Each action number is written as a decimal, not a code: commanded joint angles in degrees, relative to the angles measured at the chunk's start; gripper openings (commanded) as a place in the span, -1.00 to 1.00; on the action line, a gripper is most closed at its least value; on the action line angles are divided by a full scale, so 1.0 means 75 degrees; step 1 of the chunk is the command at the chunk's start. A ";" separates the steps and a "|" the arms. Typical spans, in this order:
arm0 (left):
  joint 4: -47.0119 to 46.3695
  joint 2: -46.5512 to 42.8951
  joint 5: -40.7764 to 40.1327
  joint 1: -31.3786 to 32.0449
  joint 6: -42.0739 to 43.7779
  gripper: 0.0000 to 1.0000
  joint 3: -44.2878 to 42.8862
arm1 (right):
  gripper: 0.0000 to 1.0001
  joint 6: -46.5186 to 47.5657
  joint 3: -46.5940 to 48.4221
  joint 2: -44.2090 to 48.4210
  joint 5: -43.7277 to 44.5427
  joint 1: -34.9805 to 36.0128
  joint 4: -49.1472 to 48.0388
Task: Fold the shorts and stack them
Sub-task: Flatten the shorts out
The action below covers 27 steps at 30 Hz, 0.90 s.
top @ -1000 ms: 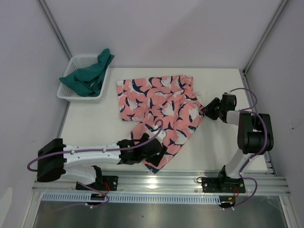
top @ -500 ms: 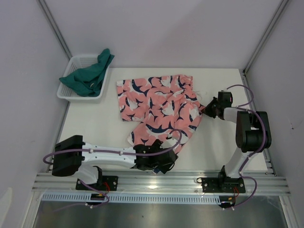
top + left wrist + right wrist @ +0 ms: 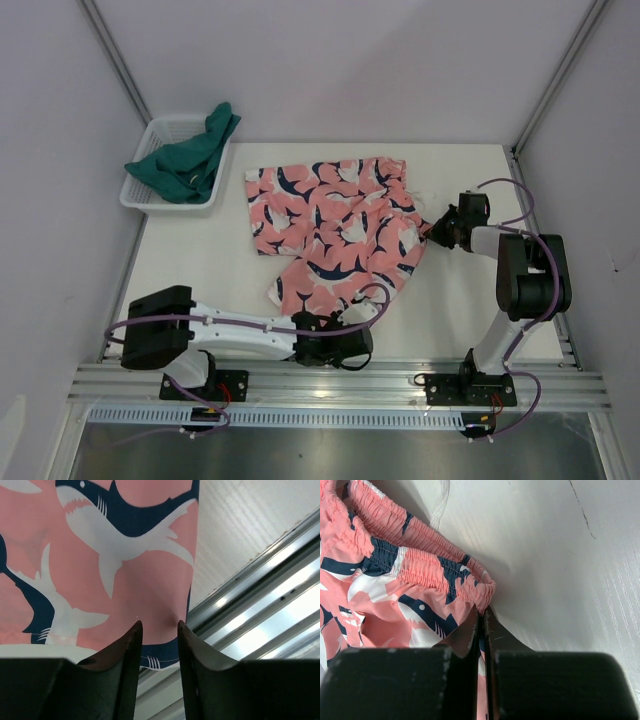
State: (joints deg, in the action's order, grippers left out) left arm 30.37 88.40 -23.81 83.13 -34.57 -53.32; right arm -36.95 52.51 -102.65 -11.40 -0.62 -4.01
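The salmon-pink shark-print shorts (image 3: 330, 225) lie spread out in the middle of the table, one leg reaching toward the near edge. My left gripper (image 3: 345, 345) is low at that leg's hem. In the left wrist view its jaws stand apart around the navy hem (image 3: 165, 655), so the left gripper (image 3: 157, 630) is open. My right gripper (image 3: 435, 232) is shut on the waistband corner at the shorts' right side; the right wrist view shows the gathered waistband (image 3: 487, 587) pinched at the right gripper (image 3: 484, 615). The teal green shorts (image 3: 185, 160) lie bunched in the basket.
The white mesh basket (image 3: 140, 195) stands at the table's far left corner. The metal rail (image 3: 400, 380) runs along the near edge, right beside my left gripper; it also shows in the left wrist view (image 3: 260, 595). A frame post (image 3: 545, 100) rises at the far right.
My left gripper has slid down the leg toward the near edge and right, to the hem by the rail. The leg lies flatter. The right gripper has barely shifted.
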 commanded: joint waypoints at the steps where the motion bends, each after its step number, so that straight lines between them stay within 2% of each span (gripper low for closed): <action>1: -0.0333 0.0272 0.0022 0.0060 -0.0184 -0.28 0.0253 | -1.00 0.0110 0.0135 0.0046 0.0067 -0.0081 0.0054; 6: -0.0908 0.0354 0.0526 0.0060 -0.0125 -0.39 0.0652 | -1.00 0.0192 0.0159 0.0128 0.0114 -0.0186 0.0206; 8: -0.1153 0.0296 0.0702 0.0060 -0.0125 -0.58 0.0828 | -1.00 0.0181 0.0135 0.0152 0.0148 -0.0186 0.0218; 10: -0.1213 0.0225 0.0796 0.0060 -0.0149 -0.98 0.0921 | -1.00 0.0180 0.0147 0.0152 0.0149 -0.0233 0.0230; 11: -0.1202 0.0237 0.0808 0.0060 -0.0161 -1.00 0.0968 | -1.00 0.0192 0.0147 0.0152 0.0149 -0.0245 0.0230; 20: -0.0991 -0.0208 0.0785 0.0083 -0.0395 -1.00 0.1355 | -1.00 0.0180 0.0206 0.0210 0.0207 -0.0468 0.0394; 24: -0.0815 -0.0839 0.0667 0.0095 -0.0500 -1.00 0.1449 | -1.00 0.0169 0.0135 0.0199 0.0149 -0.0468 0.0324; 26: -0.0663 -0.1098 0.0539 0.0107 -0.0582 -0.87 0.1379 | -1.00 0.0169 0.0100 0.0187 0.0125 -0.0456 0.0301; 27: -0.0605 -0.1308 0.0504 0.0095 -0.0583 -0.60 0.1356 | -1.00 0.0169 0.0100 0.0175 0.0125 -0.0456 0.0289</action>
State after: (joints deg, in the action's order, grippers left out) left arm 23.86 83.57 -19.27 83.40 -36.84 -42.76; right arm -36.40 52.75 -102.54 -11.46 -3.62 -1.19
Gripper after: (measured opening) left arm 0.118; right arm 0.011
